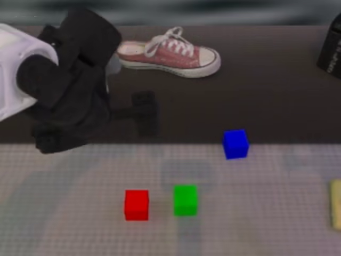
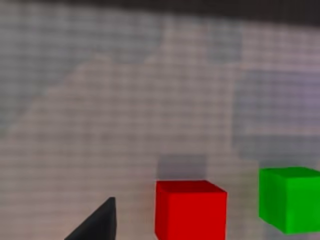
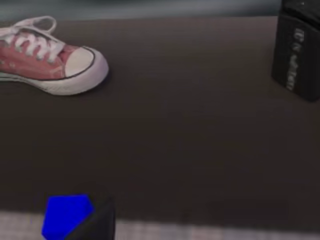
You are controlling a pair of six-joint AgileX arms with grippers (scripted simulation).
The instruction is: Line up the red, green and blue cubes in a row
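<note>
The red cube [image 1: 136, 205] and green cube [image 1: 185, 200] sit side by side on the grey mat [image 1: 64, 213], the blue cube [image 1: 235, 144] apart at its far edge. The left gripper [image 1: 144, 112] hangs empty over the dark strip, its opening hard to judge. The right arm is out of sight from above.

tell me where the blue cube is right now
In the top view the blue cube sits right of centre, apart from the green cube, which is nearer the front.

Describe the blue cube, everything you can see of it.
The blue cube is a small, plain, matte block of bright blue with no markings. It sits flat on the table, right where the dark surface meets the pale studded mat, slightly turned. It stands apart, behind and to the right of the green cube and the red cube, out of their line. Nothing touches it. The right wrist view shows it close by.
</note>
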